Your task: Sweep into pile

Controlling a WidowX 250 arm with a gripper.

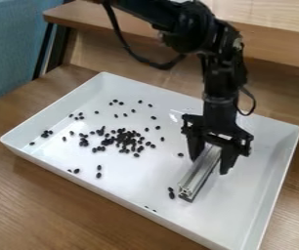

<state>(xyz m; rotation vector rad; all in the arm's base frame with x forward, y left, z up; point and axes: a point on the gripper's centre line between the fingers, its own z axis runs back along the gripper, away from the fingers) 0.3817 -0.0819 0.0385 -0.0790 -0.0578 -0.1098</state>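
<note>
The black gripper [211,158] hangs over the right half of a white tray [256,222], its fingers closed on either side of a silver metal bar [200,172]. The bar lies low in the tray, slanting from between the fingers toward the front left. Dark beans [126,139] are scattered over the tray's left and middle, densest near the centre. A few beans [171,193] lie just left of the bar's front end, and single ones are spread toward the left wall and the front edge.
The tray stands on a wooden table [60,205]. Behind it rises a wooden ledge [276,46]. A blue chair [11,46] is at the upper left. The tray's raised walls surround the gripper's work area, and a black cable loops beside the arm.
</note>
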